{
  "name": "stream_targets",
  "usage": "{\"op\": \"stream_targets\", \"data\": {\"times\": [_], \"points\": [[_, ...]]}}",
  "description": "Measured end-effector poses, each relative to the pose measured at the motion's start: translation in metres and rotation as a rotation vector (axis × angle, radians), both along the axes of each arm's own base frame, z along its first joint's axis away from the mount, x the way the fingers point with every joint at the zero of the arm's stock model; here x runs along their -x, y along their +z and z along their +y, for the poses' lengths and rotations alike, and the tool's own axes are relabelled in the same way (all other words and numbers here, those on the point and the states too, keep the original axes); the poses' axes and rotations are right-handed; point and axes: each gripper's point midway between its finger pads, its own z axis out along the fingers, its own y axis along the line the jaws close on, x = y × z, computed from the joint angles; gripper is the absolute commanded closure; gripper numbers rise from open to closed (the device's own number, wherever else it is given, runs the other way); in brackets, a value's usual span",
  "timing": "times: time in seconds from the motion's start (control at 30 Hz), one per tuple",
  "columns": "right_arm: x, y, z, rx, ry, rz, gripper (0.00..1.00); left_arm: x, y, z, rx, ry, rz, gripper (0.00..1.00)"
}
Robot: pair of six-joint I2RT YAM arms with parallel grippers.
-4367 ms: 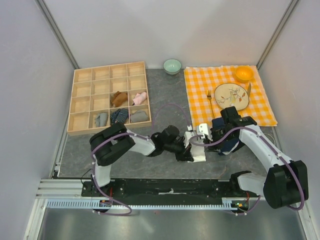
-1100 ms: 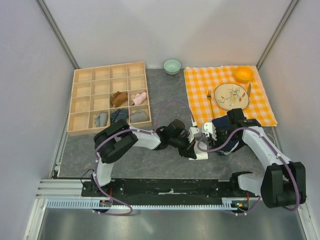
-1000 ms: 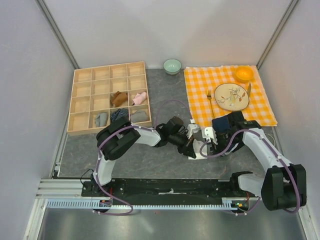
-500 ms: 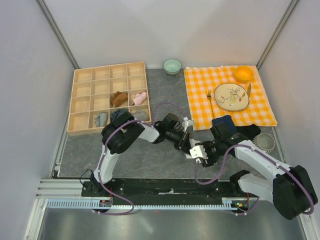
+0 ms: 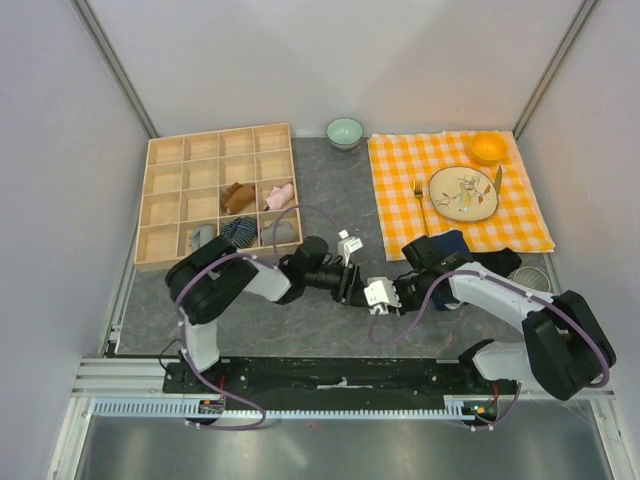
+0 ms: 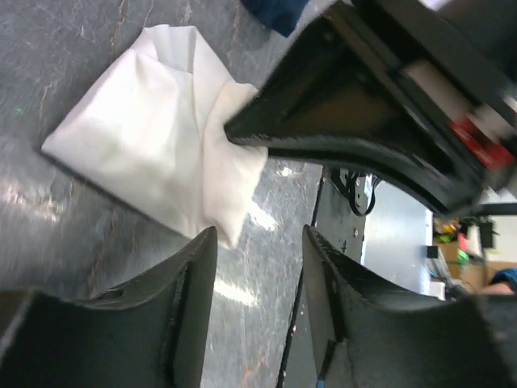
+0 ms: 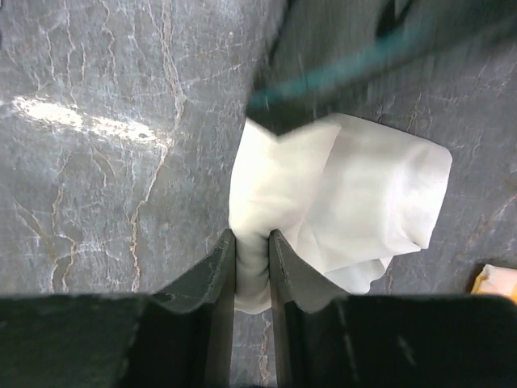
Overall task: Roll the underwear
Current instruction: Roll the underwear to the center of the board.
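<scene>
The cream-white underwear (image 6: 153,153) lies loosely folded on the grey table; in the right wrist view it is the white cloth (image 7: 355,194). My right gripper (image 7: 252,242) is shut on a bunched fold at its edge. In the left wrist view the same dark gripper (image 6: 242,133) bites the cloth's near side. My left gripper (image 6: 258,238) stands open just short of the cloth's corner, with nothing between its fingers. From above, the two grippers (image 5: 352,283) (image 5: 388,293) meet at the table's middle and hide the cloth. The rust-brown underwear (image 5: 237,197) sits in a compartment of the wooden box.
The wooden compartment box (image 5: 170,160) at the back left holds several small rolled garments. An orange checked cloth (image 5: 400,200) at the back right carries a plate (image 5: 463,193), a fork and an orange bowl (image 5: 488,147). A green bowl (image 5: 345,131) stands behind. A dark blue garment (image 5: 447,243) lies under my right arm.
Both grippers have shifted slightly left, the right one also toward the near edge. The left gripper has opened and let go of the white cloth. The right gripper has closed on its fold.
</scene>
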Motion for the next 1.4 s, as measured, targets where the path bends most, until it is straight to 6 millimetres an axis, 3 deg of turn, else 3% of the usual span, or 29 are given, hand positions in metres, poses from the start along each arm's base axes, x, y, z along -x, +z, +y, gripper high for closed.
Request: {"op": "stream_targets", "data": {"times": [0.07,0.2,0.37,0.47,0.57,0.77,0.9,1.0,1.1,1.13,1.23,1.4], "points": [[0.001,0.001,0.001,0.001,-0.01,0.041,0.78,0.001,0.009,0.009,0.021,0.025,-0.062,0.39],[0.004,0.003,0.001,-0.007,-0.044,0.16,0.78,0.016,0.029,0.038,0.125,0.054,-0.365,0.37],[0.017,0.003,-0.002,-0.018,-0.062,0.41,0.78,0.056,0.017,0.052,0.161,-0.047,-0.705,0.33],[0.018,0.003,-0.003,-0.048,-0.09,0.519,0.78,0.078,0.016,0.04,0.185,-0.147,-0.925,0.32],[0.026,0.003,-0.006,-0.052,-0.102,0.593,0.78,0.084,0.021,0.02,0.196,-0.198,-1.096,0.32],[0.036,0.004,-0.009,-0.035,-0.097,0.641,0.77,0.061,0.024,-0.014,0.115,-0.203,-1.3,0.33],[0.038,0.004,-0.01,-0.031,-0.096,0.651,0.76,0.048,0.007,-0.026,0.021,-0.236,-1.354,0.37],[0.038,0.004,-0.01,-0.031,-0.096,0.653,0.76,0.045,-0.009,-0.025,-0.035,-0.271,-1.363,0.44],[0.038,0.005,-0.011,-0.032,-0.097,0.654,0.75,0.043,-0.016,-0.026,-0.067,-0.289,-1.373,0.63],[0.038,0.005,-0.011,-0.032,-0.096,0.654,0.74,0.042,-0.017,-0.026,-0.074,-0.294,-1.375,0.79],[0.039,0.005,-0.013,-0.03,-0.099,0.656,0.68,0.04,-0.019,-0.03,-0.095,-0.313,-1.38,0.98],[0.03,0.008,-0.02,-0.053,-0.143,0.626,0.53,0.037,-0.018,-0.039,-0.12,-0.335,-1.338,0.98]]}}
